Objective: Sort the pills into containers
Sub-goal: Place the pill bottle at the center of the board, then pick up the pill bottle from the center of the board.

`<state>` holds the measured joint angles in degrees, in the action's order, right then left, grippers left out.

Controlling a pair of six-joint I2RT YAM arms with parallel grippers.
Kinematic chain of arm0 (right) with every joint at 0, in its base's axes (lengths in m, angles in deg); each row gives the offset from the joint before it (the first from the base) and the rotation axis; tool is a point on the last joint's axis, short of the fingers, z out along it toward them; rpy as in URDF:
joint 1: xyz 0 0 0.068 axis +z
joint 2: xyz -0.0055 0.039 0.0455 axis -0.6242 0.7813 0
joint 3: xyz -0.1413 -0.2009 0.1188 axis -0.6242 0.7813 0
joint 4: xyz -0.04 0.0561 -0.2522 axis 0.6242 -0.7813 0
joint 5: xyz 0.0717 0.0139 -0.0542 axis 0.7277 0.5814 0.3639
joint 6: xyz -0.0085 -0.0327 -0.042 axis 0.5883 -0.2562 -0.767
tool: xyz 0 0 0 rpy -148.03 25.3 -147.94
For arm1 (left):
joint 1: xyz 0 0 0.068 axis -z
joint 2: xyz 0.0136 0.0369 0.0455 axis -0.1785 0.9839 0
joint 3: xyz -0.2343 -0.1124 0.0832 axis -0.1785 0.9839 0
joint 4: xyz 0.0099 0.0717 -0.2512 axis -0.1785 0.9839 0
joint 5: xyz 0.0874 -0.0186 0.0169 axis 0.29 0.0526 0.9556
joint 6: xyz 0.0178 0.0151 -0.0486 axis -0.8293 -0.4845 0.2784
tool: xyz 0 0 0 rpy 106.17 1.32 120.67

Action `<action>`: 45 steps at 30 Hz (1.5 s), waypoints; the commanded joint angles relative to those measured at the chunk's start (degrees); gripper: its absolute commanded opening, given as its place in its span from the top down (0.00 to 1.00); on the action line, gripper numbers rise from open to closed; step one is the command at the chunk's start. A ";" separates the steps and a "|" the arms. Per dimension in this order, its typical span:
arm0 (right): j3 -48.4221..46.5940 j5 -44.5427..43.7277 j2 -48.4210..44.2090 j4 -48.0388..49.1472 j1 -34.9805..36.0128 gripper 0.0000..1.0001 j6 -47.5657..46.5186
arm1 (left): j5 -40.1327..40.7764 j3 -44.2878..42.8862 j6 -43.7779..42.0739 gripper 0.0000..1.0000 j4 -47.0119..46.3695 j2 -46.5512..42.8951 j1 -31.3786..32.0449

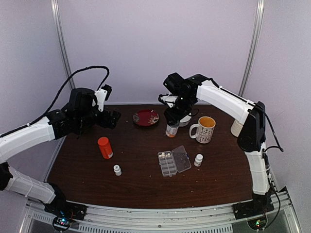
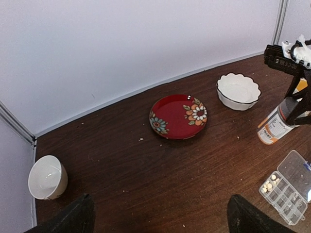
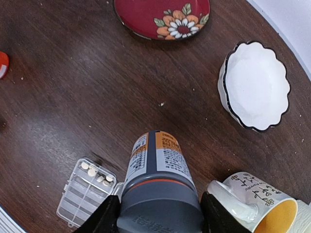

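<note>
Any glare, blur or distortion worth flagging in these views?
Left wrist: dark table back edge bows, glint on red flowered plate. Right wrist: grey-capped orange-label bottle close, soft. Top external: even light, clear plastic pill box contents unresolvable.

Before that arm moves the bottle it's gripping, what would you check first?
1. Grip on the grey-capped bottle: ok, the right gripper has a finger on either side of its cap.
2. Cap off for pouring: not ok, the cap is on.
3. Pill box lid open: ok, it lies folded back beside the cells.
4. Pills sorted: cannot tell; a few sit at one end of the box.
5. Left gripper free: ok, open and empty.
6. Room beside the mug: cannot tell; its handle is near a finger.
</note>
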<state>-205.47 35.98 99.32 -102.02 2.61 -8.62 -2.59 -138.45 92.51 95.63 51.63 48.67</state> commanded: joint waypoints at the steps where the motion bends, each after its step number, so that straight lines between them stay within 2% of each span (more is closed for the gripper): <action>1: -1.30 -3.68 2.43 -4.31 -1.08 0.73 -2.12 | 1.99 -1.65 1.80 0.02 2.88 1.65 -0.59; 6: -0.33 -4.47 4.28 -3.96 -1.35 0.72 -3.45 | 1.06 -1.99 2.20 0.03 3.54 3.17 -0.60; 8: 0.14 -4.63 4.71 -3.19 -1.33 0.68 -3.88 | 1.52 -2.09 2.07 0.02 3.97 3.56 -0.60; 11: 0.27 -3.41 5.26 -2.66 -1.33 0.51 -4.35 | 2.12 -1.53 2.19 0.03 4.13 3.38 -0.60; 14: 0.16 -4.24 5.11 -1.47 -1.31 0.21 -4.09 | 2.04 -0.44 2.53 0.03 3.56 2.70 -0.60; 16: 0.14 -5.27 4.08 -0.23 -1.34 0.10 -4.03 | 1.78 -0.02 2.84 0.03 3.32 2.48 -0.60; 18: 0.24 -5.71 2.69 1.32 -1.33 0.05 -3.84 | 1.68 0.10 2.92 0.02 3.34 2.40 -0.60; 23: 1.27 -4.39 -3.31 4.85 -1.04 0.03 -4.76 | 0.63 -0.97 2.77 0.03 5.07 2.88 -0.60; 25: 5.73 -4.15 -8.44 8.92 -0.43 0.04 -5.62 | 0.63 -1.46 2.72 0.02 6.24 3.31 -0.60; 31: 31.61 -8.13 -30.41 35.24 3.23 0.01 -8.41 | 3.72 -2.79 6.19 0.03 11.03 5.00 -0.73; 33: 40.92 -8.55 -36.62 43.09 3.42 0.00 -4.16 | 2.88 -2.66 8.05 0.03 12.29 5.63 -1.40; 38: 57.93 -6.28 -48.45 55.64 2.52 0.00 2.81 | 0.35 -0.37 13.03 0.02 13.66 5.03 -4.05; 41: 64.86 -5.67 -53.51 59.55 2.33 0.00 8.43 | 0.79 -0.33 14.38 0.02 16.47 4.28 -4.78; 45: 68.04 -2.36 -57.00 57.37 2.30 0.00 12.39 | -1.41 -1.22 15.89 0.02 20.59 5.31 -5.52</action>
<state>-139.50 30.51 45.86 -48.93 4.95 -3.04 -1.56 -139.39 105.28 112.31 57.16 44.00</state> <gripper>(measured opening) 0.997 0.975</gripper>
